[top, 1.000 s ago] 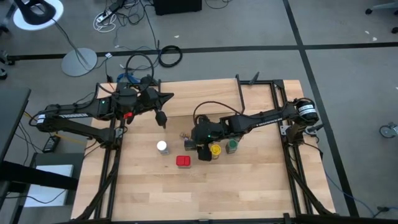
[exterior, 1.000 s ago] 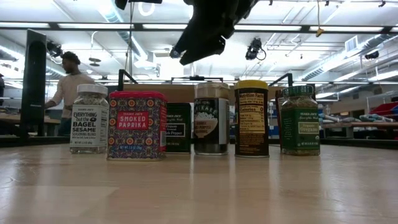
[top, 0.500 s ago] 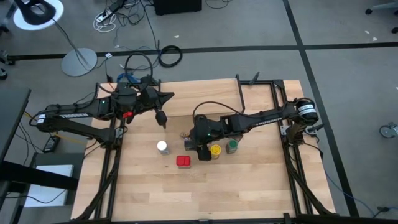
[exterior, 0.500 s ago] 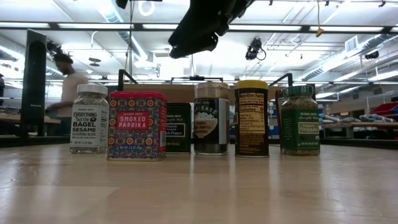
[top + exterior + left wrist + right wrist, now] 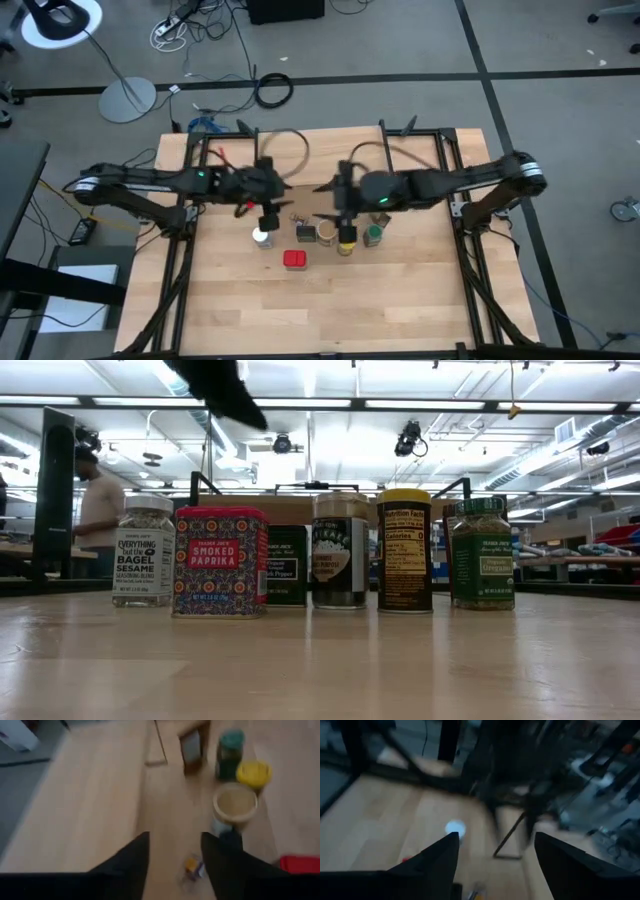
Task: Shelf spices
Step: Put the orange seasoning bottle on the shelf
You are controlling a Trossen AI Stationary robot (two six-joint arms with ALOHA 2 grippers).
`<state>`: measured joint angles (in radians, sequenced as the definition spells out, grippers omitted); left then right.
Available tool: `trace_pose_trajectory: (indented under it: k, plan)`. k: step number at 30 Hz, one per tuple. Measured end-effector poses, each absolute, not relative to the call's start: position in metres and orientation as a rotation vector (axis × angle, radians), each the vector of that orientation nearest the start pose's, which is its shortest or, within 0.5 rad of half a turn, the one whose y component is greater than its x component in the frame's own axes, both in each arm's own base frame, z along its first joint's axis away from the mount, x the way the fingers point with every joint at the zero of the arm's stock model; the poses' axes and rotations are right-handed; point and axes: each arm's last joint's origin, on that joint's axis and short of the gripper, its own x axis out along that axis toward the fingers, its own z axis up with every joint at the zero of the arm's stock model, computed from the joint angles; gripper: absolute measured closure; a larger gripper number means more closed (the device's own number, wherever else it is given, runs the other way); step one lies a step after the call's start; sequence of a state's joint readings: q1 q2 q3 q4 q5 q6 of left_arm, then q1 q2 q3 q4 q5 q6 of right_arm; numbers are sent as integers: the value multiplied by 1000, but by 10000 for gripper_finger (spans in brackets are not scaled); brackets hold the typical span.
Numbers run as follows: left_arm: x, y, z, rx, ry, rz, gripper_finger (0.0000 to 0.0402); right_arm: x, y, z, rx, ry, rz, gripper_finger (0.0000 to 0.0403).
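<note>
Left arm: left gripper point(image 5: 175, 842) hangs high behind the left end of the row, to the right of the white-lidded jar point(image 5: 145, 550). Fingers spread, nothing between them.

Right arm: right gripper point(image 5: 496, 840) hovers over the yellow-lidded tin point(image 5: 404, 550). Fingers spread, empty too.

Step in hand, as I judge it: picking the first jars. I want each gripper straight down over its lid and closing on the body, not the cap. The jars stand close, so one finger must slip into a narrow gap without tipping a neighbour.

The spices stand on the tabletop point(image 5: 320, 660), none on the shelf point(image 5: 290, 510), which sits just behind them.

Contents, left to right:
- white-lidded jar: speckled sesame seasoning, nearly full
- red tin point(image 5: 220, 560): labelled smoked paprika, opaque
- dark tin point(image 5: 287, 565): contents hidden
- tan-capped jar point(image 5: 340, 550): label covers most
- yellow-lidded tin: opaque, contents hidden
- green jar point(image 5: 482, 555): dried green herb, full
</note>
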<state>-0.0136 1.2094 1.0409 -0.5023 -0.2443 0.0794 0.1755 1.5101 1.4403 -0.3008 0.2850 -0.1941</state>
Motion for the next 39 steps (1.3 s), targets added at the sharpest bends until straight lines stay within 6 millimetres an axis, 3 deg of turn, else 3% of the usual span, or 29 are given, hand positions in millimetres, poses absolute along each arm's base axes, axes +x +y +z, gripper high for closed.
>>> trace_pose_trajectory:
  k: [5, 13, 20, 29, 39]
  plan:
    - [275, -11, 281, 232, 786, 39, 163, 302, 48, 412, -239, 257, -91, 149]
    - [291, -20, 252, 276, 898, -31, 174, 277, 53, 430, -239, 202, -73, 154]
    - [288, -17, 224, 350, 1135, 5, 177, 278, 55, 425, -254, 240, -95, 156]
    - [308, -19, 193, 399, 1180, -38, 178, 283, 56, 421, -254, 253, -99, 156]
    - [318, -15, 172, 484, 1226, -7, 178, 284, 56, 419, -250, 265, -98, 160]
